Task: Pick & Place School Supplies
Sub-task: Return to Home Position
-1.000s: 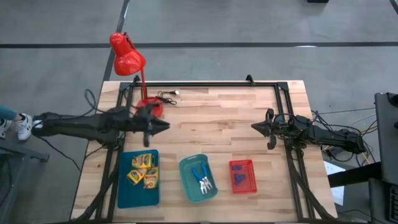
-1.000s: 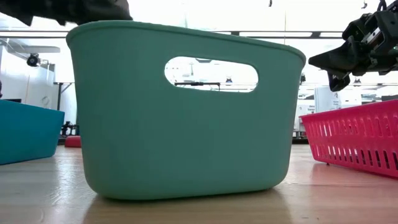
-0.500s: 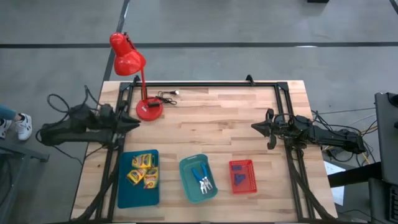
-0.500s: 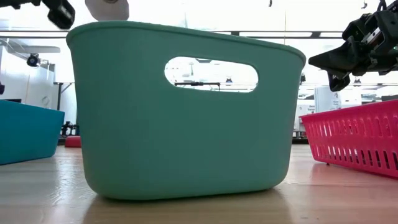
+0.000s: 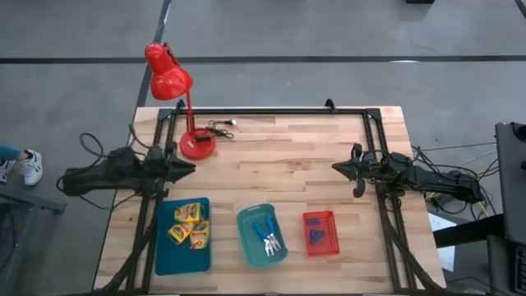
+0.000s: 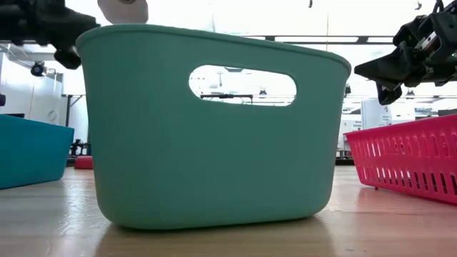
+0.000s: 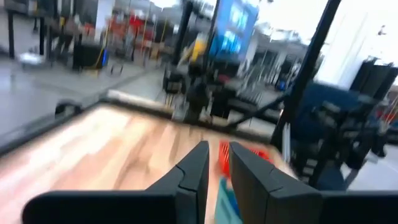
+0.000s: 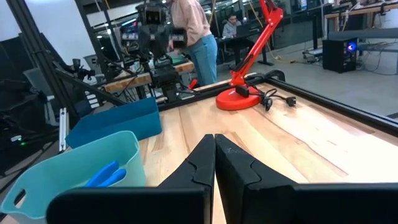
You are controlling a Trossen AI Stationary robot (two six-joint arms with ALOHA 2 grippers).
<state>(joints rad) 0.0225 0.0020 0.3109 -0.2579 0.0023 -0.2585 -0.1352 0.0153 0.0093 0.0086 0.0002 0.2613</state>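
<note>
Three yellow-green crayon boxes [image 5: 188,224] lie in the blue tray [image 5: 162,251]. The blue-handled pliers [image 5: 265,233] lie in the teal bin [image 5: 244,224], and the purple blocks [image 5: 317,237] lie in the red basket [image 5: 306,219]. My left gripper [image 5: 192,169] hangs level over the table's left edge, near the lamp base. Its fingers [image 7: 194,167] stand a narrow gap apart with nothing between them. My right gripper [image 5: 335,168] hangs level above the table's right part, shut and empty, as the right wrist view [image 8: 214,142] shows.
A red desk lamp stands at the far left, its base [image 5: 197,145] and black cord [image 5: 220,127] on the wood. A black frame [image 5: 271,112] runs along the table's far edge and sides. People [image 8: 193,34] stand in the room beyond the table.
My left gripper has drawn back from beside the lamp base toward the table's left edge, staying level. The supplies and containers have not moved.
</note>
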